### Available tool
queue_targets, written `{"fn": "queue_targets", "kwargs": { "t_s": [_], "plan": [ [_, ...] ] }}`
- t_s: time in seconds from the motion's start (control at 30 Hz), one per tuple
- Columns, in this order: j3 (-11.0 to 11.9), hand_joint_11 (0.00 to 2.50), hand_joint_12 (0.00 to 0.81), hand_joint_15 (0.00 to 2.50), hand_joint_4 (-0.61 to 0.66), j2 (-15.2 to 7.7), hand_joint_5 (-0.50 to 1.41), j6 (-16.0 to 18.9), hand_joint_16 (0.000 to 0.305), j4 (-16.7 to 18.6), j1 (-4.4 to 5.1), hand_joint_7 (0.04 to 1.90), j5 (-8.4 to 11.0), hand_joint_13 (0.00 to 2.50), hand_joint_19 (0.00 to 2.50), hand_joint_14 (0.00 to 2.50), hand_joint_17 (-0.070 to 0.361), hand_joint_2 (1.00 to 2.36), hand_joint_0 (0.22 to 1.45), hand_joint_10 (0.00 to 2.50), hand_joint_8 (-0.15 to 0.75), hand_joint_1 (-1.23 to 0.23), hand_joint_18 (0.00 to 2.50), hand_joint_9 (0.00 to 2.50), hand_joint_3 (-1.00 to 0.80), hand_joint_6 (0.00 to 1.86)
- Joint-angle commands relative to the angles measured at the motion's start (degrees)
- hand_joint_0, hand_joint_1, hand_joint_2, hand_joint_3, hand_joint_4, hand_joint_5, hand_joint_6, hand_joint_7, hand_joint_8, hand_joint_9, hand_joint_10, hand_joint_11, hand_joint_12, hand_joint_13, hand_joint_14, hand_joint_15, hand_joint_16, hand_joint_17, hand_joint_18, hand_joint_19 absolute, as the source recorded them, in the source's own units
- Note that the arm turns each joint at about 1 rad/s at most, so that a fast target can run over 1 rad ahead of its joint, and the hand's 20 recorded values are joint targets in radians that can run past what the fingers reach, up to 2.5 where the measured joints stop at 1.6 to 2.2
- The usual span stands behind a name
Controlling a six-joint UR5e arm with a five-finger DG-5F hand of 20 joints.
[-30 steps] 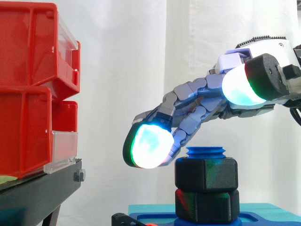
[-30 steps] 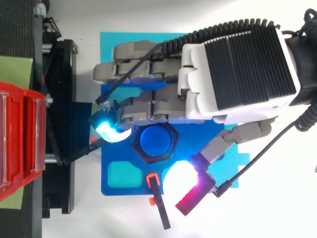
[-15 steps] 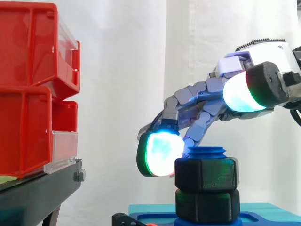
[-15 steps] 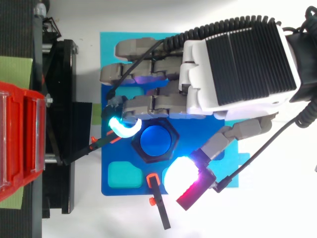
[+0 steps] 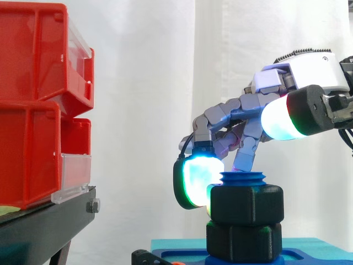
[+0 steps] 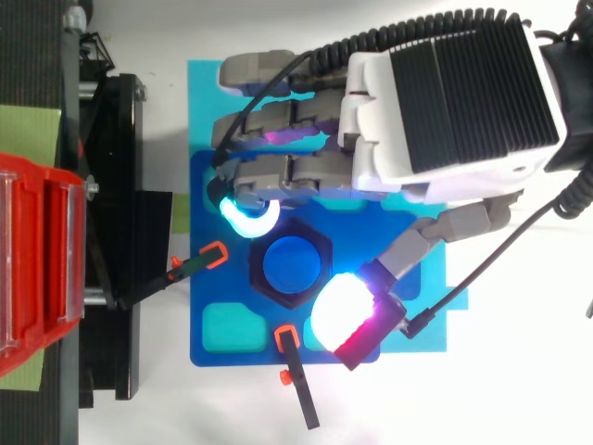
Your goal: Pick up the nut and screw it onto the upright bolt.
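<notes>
A black hex nut (image 5: pixel 246 204) sits on the upright blue bolt (image 5: pixel 242 178), above a second black hex piece (image 5: pixel 243 242) at the bolt's foot. From above, the nut (image 6: pixel 320 248) rings the bolt's blue top (image 6: pixel 291 267). My hand (image 6: pixel 445 102) reaches in from the right with its fingers curled down over the bolt. One cyan fingertip (image 5: pixel 197 179) rests against the nut's left face. The white-glowing thumb pad (image 5: pixel 282 119) hangs higher, on the near side; in the top view the thumb pad (image 6: pixel 344 307) overlaps the nut's corner.
The bolt stands on a blue plate (image 6: pixel 215 190) lying on a cyan mat (image 6: pixel 199 93). Two orange-tipped black levers (image 6: pixel 295 373) (image 6: pixel 190 267) lie at the plate's edges. Stacked red bins (image 5: pixel 33 105) on a black stand (image 5: pixel 49 221) are close at the left.
The fingers have curled further and drawn in toward the bolt. The cyan fingertip has moved from open air left of the nut to the nut's side. The thumb has shifted slightly.
</notes>
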Motion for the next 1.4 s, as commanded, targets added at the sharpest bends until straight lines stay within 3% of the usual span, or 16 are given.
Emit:
{"fn": "queue_targets", "kwargs": {
  "t_s": [0.0,0.17,0.33,0.43,0.53,0.9,1.1,1.37],
  "plan": [
    [-0.03,0.00,0.240,0.00,0.15,-0.03,0.05,0.00,0.025,0.00,-0.30,1.20,-0.04,0.46,0.00,0.00,0.057,1.00,0.53,0.00,0.234,-0.33,0.00,1.08,-0.50,0.50],
    [-0.03,0.00,0.217,0.00,0.11,0.05,0.07,0.00,0.020,0.09,-0.57,1.25,-0.13,0.53,0.00,0.00,0.046,1.00,0.53,0.00,0.195,-0.34,0.10,1.18,-0.50,0.50],
    [0.06,0.00,0.218,0.00,0.12,0.05,0.05,0.00,0.020,0.26,-0.83,1.23,-0.13,0.53,0.00,0.00,0.045,1.00,0.53,0.00,0.216,-0.33,0.09,1.18,-0.50,0.50],
    [0.06,0.00,0.238,0.00,0.25,0.05,-0.01,0.00,0.024,0.35,-0.92,1.01,-0.13,0.46,0.00,0.00,0.055,1.00,0.51,0.00,0.230,-0.31,0.00,1.08,-0.50,0.50],
    [0.06,0.00,0.256,0.00,0.27,0.05,-0.05,0.00,0.028,0.35,-0.92,0.92,-0.21,0.41,0.00,0.00,0.063,1.00,0.50,0.00,0.225,-0.30,0.00,0.99,-0.50,0.50],
    [-0.03,0.00,0.298,0.00,0.20,0.05,-0.15,0.00,0.038,0.44,-0.92,0.69,-0.30,0.21,0.00,0.00,0.086,1.00,0.48,0.00,0.223,-0.27,0.00,0.67,-0.50,0.50],
    [0.06,0.00,0.307,0.00,0.14,0.05,-0.19,0.09,0.043,0.35,-0.39,0.60,-0.13,0.00,0.00,0.00,0.096,1.00,0.47,0.00,0.182,-0.21,0.00,0.36,-0.50,0.50],
    [0.06,0.00,0.315,0.00,0.10,-0.03,-0.22,0.26,0.045,1.58,0.84,0.58,0.05,0.00,0.00,0.00,0.101,1.00,0.46,0.00,0.170,-0.18,0.00,0.18,-0.50,0.50]
  ]
}}
